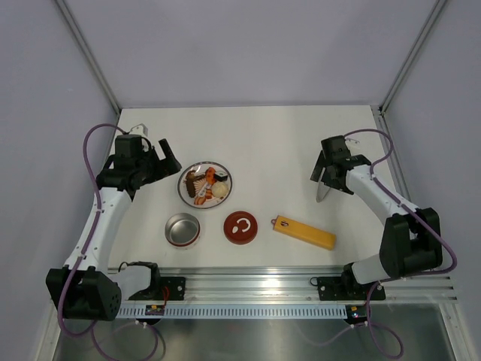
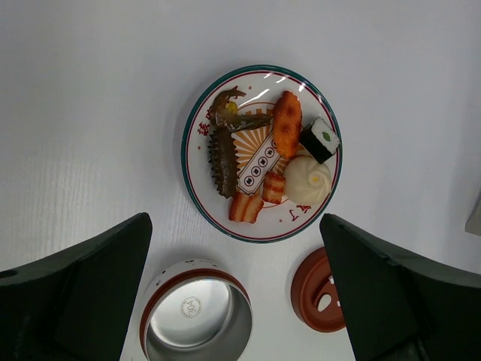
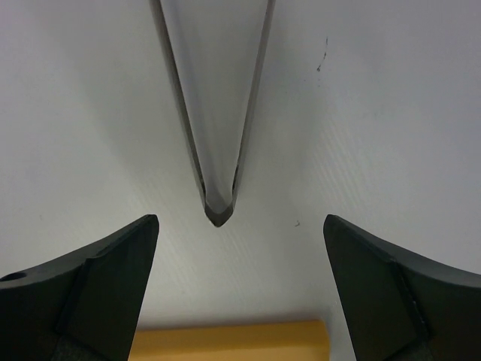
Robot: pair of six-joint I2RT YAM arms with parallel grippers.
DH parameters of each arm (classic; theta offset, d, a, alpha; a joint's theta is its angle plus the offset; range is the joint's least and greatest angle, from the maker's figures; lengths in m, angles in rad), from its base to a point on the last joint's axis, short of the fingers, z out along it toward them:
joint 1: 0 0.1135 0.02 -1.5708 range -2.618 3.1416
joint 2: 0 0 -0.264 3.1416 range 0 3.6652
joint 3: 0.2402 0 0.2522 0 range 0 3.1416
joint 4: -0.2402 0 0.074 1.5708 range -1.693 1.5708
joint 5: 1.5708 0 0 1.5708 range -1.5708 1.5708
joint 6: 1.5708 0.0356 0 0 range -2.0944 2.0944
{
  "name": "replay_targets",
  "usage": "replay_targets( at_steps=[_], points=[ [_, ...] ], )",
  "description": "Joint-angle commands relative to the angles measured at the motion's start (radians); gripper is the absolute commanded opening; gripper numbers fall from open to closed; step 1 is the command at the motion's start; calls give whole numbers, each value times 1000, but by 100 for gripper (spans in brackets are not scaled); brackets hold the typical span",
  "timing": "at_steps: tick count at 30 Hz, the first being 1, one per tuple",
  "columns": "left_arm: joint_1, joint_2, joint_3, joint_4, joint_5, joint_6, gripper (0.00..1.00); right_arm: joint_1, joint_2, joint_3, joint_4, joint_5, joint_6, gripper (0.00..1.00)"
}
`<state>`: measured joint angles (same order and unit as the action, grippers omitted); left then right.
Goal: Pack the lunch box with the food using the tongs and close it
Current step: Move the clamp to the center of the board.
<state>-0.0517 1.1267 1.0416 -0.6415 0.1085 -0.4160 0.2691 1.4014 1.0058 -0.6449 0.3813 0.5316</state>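
Left tool [image 1: 161, 158] hangs over the left side of the counter [image 1: 263, 143], fingers wide apart, nothing in them. Right tool [image 3: 239, 219] is spread wide too. In its wrist view the joined end of the tongs [image 3: 218, 204] points between its fingers without touching them; the tongs lie toward the right edge. The food [image 1: 207, 185] is all on the plate [image 1: 183, 174], left of centre. The lunch box [image 1: 183, 230] sits open toward the near edge, lid [image 1: 240, 227] just to its right, apart from it. The yellow bar [image 1: 304, 232] lies further right.

White matte tabletop [image 1: 285, 139], evenly and softly lit. Pale grey wall panels [image 1: 248, 53] behind it and at both sides. Silver aluminium posts [image 1: 85, 53] at its rear corners. Ribbed aluminium rail [image 1: 248, 282] along its near edge.
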Motion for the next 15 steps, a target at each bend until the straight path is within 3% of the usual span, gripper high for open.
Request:
replay_targets(
  at_steps=[1,6,15],
  points=[
    [-7,4,40,19,8,3,99,-38,97,92,18,-77,-65,100],
    [-10,4,28,19,3,-4,99,-53,264,184,2,-62,-71,100],
    [-11,2,26,5,0,2,99,-105,410,221,54,-105,-64,100]
  ],
)
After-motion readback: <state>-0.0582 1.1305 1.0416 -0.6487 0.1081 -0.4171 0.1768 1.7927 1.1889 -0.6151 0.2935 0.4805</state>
